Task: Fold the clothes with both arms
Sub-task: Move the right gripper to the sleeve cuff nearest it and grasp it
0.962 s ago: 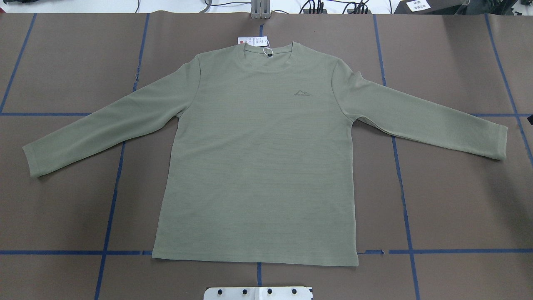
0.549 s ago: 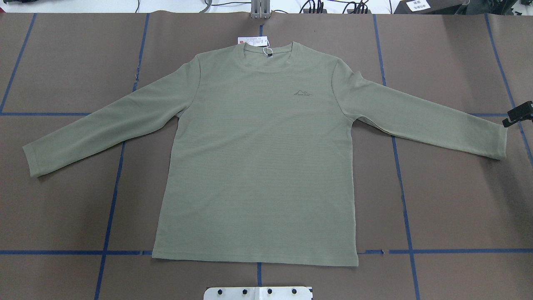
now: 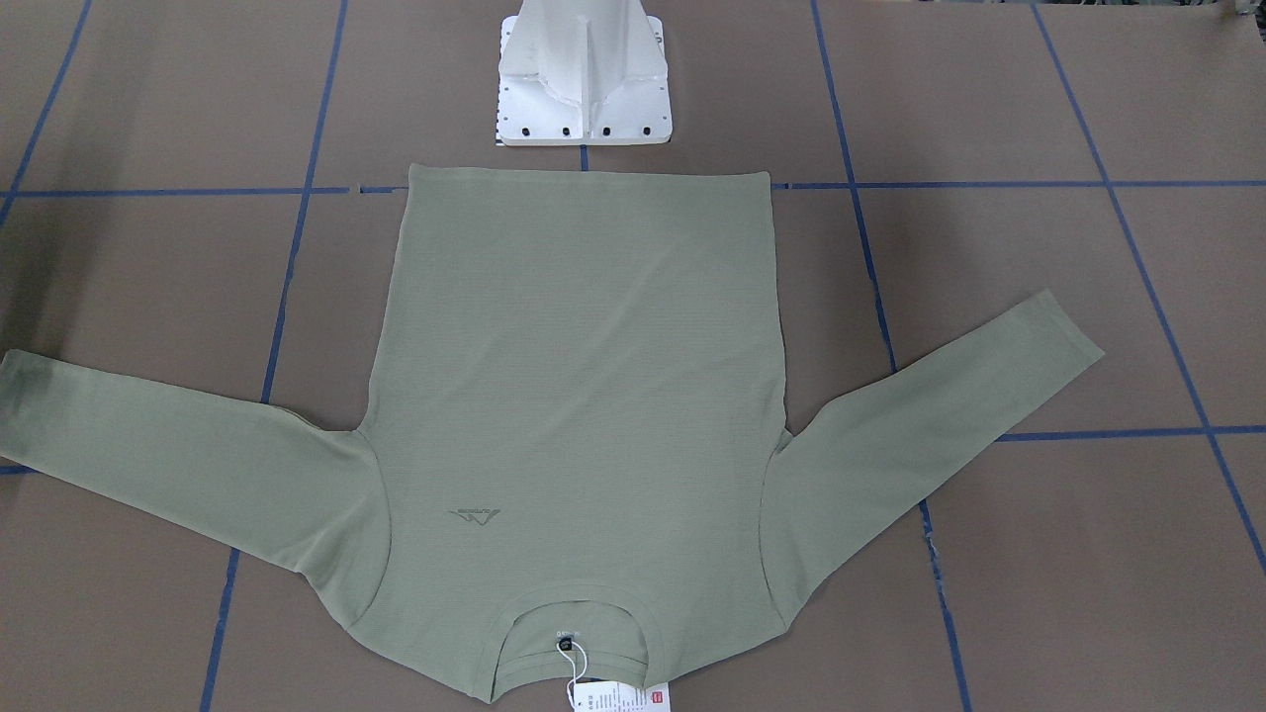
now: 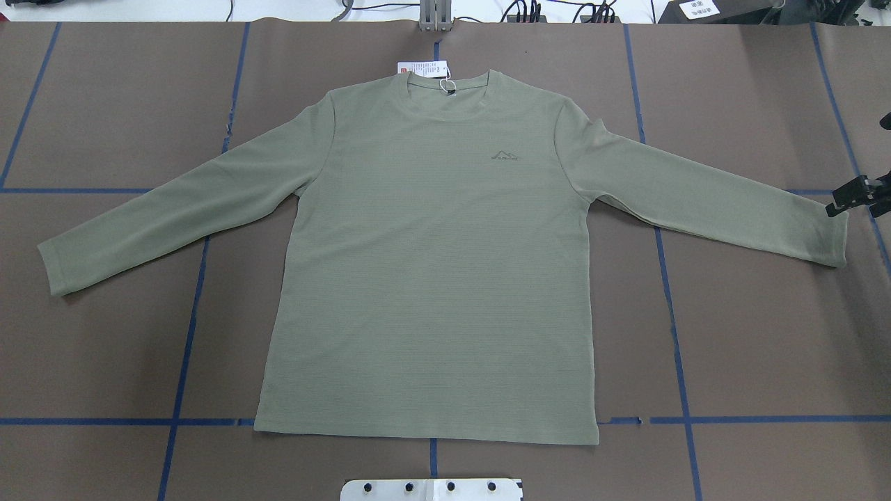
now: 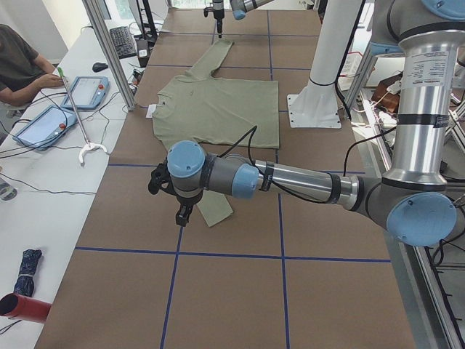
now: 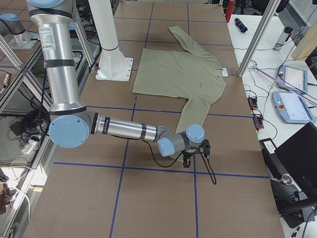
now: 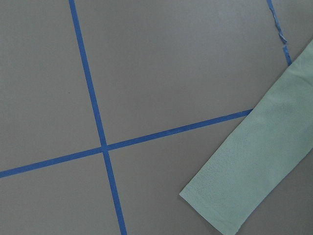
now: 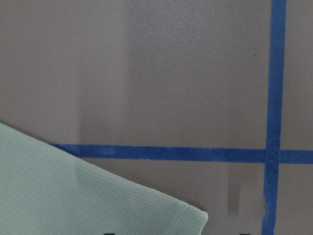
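**Front-facing view:** A sage-green long-sleeved shirt point(image 3: 574, 376) is seen spread flat, chest logo up, on the brown table point(image 3: 1039, 554). Its long axis runs straight away from the white pedestal base point(image 3: 584, 89). The hem is nearest that base, and the collar and hang tag point(image 3: 618, 697) point away from the robot. Both sleeves are angled outward.

**Overhead view:** The right hand point(image 4: 853, 196) is pictured at the view's right edge, its tip just beside the upper corner of the cuff on the robot's right point(image 4: 832, 240). A second earlier only a sliver of it showed at that edge, and half a second ago it was still short of the cuff. The shirt has not moved.

**Left view:** The left hand point(image 5: 176, 207) is shown raised beside the near cuff. It is released.

**Right view:** The right hand is seen by the near cuff, released, jaws apart, grasping nothing.

**Left wrist view:** A cuff end is framed beside crossing blue tape lines point(image 7: 93, 98).

**Right wrist view:** A cuff corner is shown lying beside a tape line.
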Action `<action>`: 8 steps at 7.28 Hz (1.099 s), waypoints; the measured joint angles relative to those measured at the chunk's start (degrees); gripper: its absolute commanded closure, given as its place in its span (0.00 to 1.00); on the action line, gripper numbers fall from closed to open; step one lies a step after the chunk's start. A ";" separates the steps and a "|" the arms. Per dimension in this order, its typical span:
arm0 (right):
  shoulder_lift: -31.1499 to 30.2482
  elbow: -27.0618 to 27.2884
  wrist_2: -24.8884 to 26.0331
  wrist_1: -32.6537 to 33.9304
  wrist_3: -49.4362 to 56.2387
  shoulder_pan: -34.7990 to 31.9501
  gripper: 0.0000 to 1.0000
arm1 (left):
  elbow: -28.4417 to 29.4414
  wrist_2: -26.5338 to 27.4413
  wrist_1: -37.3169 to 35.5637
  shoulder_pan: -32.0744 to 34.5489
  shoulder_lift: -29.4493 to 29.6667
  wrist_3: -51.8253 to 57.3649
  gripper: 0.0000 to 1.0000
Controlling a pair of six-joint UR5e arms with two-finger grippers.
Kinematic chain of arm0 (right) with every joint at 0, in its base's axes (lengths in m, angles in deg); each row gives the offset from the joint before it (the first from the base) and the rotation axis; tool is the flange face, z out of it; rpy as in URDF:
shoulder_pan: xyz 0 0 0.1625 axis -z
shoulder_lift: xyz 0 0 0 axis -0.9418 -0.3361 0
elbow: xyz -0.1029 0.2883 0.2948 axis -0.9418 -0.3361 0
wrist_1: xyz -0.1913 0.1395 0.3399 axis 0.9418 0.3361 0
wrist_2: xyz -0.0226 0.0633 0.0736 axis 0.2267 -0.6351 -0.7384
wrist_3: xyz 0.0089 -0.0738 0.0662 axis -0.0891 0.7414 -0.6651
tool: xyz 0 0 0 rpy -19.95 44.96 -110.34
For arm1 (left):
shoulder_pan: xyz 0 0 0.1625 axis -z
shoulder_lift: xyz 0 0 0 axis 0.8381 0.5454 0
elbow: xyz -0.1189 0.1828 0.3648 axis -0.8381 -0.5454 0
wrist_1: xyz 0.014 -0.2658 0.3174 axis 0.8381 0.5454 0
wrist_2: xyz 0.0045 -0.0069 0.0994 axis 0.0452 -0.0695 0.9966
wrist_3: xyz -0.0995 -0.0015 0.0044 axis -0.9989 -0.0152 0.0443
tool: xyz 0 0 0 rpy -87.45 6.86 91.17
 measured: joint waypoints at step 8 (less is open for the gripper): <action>1.53 -2.81 1.55 -0.22 -5.04 0.56 0.42 | -0.10 0.00 0.75 0.00 0.05 0.03 0.00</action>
